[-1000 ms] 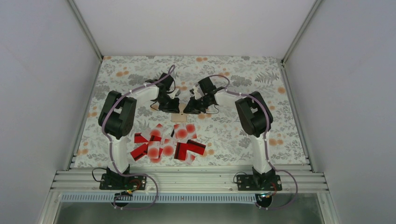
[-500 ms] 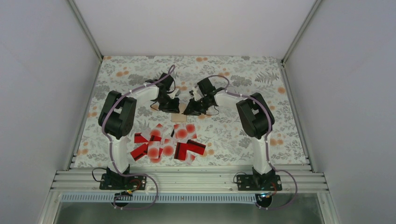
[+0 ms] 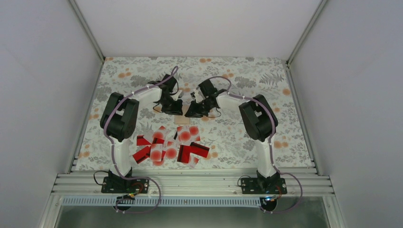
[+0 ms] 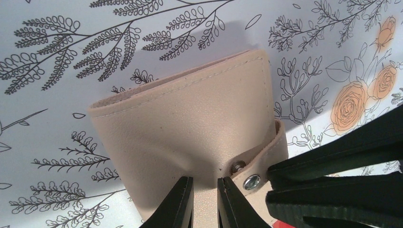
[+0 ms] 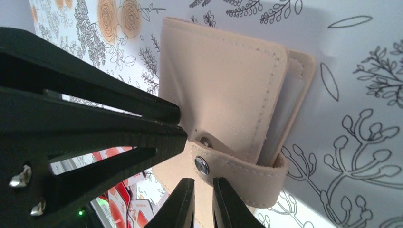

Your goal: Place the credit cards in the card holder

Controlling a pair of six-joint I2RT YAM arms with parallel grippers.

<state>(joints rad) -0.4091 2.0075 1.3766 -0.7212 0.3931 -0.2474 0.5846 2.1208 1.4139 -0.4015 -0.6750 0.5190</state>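
**A:** Where does the job stand?

**B:** At the very start, I'd say. The credit cards [image 3: 170, 148] lie in a loose heap of red and red-dotted white on the desk [image 3: 237, 71], near the arm bases. I see none inside the card holder [image 3: 182, 120].

**A:** And the holder itself?

**B:** It sits just beyond the heap, mid-desk, between the two arms. It is folded shut, tan side out. From the right wrist a sliver of pale blue-grey lining shows at the open edge.

**A:** What are the arms doing to it?

**B:** The left tool [image 4: 205, 203] has its fingers nearly together, with their tips on the holder's flat face. The right tool [image 5: 203, 203] points in from the other side, fingers all but closed. Its tips are right at the strap [image 5: 237, 170] that wraps the open edge, just under its snap [image 5: 202, 165].

**A:** Has it got the strap?

**B:** I cannot tell. The tips are touching it or very nearly so, but no view shows leather between them. Nor can I tell whether the snap is fastened, since a second stud shows beside it.

**A:** So what remains?

**B:** As I judge it, everything. The strap must be freed and the holder opened, then each card fetched and slotted in.
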